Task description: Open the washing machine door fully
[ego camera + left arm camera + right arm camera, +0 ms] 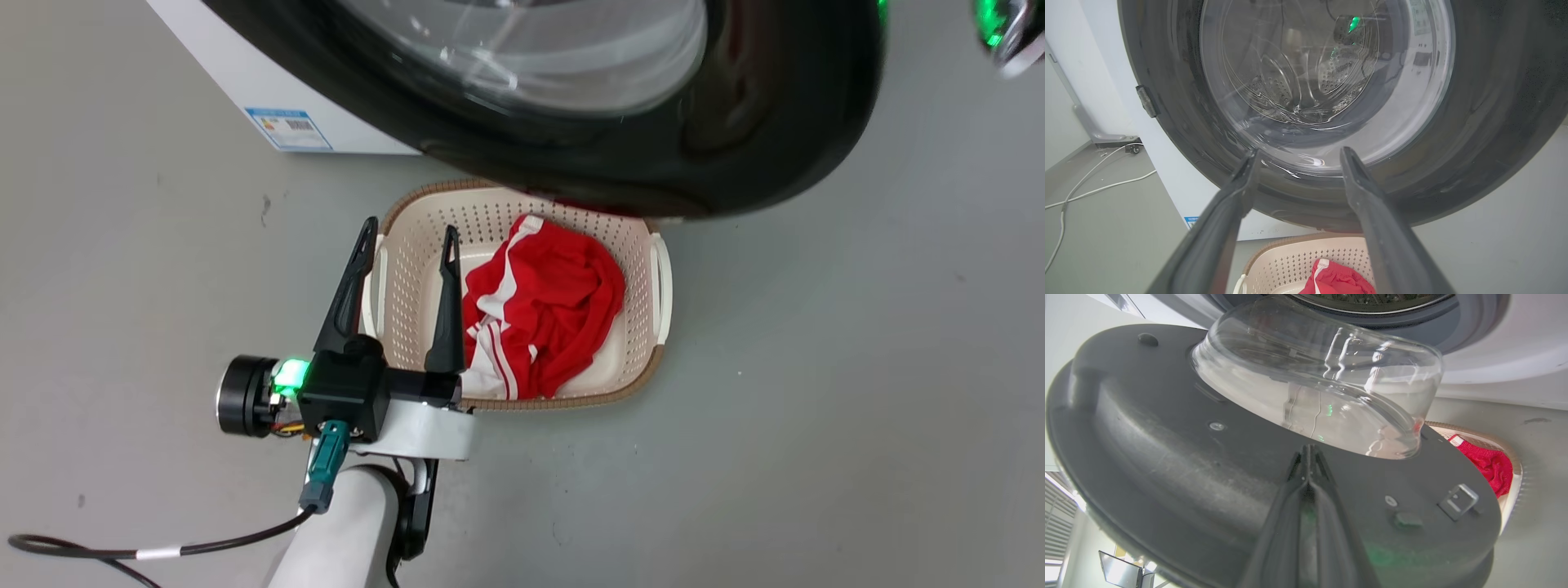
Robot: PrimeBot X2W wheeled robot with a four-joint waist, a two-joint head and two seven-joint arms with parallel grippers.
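Note:
The washing machine door [775, 122] stands swung out from the white machine [245, 82], its glossy black ring and glass centre at the top of the head view. My left gripper [406, 245] is open and empty, low over the basket's left side and apart from the door. Its wrist view looks at the door's [1494, 122] outer face between the gripper's [1299, 154] spread fingers. My right gripper [1308, 451] is shut with nothing in it. Its tips sit at the grey inner face of the door [1167, 437], just below the clear glass bowl [1323, 384].
A beige perforated basket [408, 269] with a red and white garment [547, 302] sits on the grey floor under the door's lower edge. White cables [1094, 188] lie on the floor left of the machine. The drum mouth [1372, 300] is behind the door.

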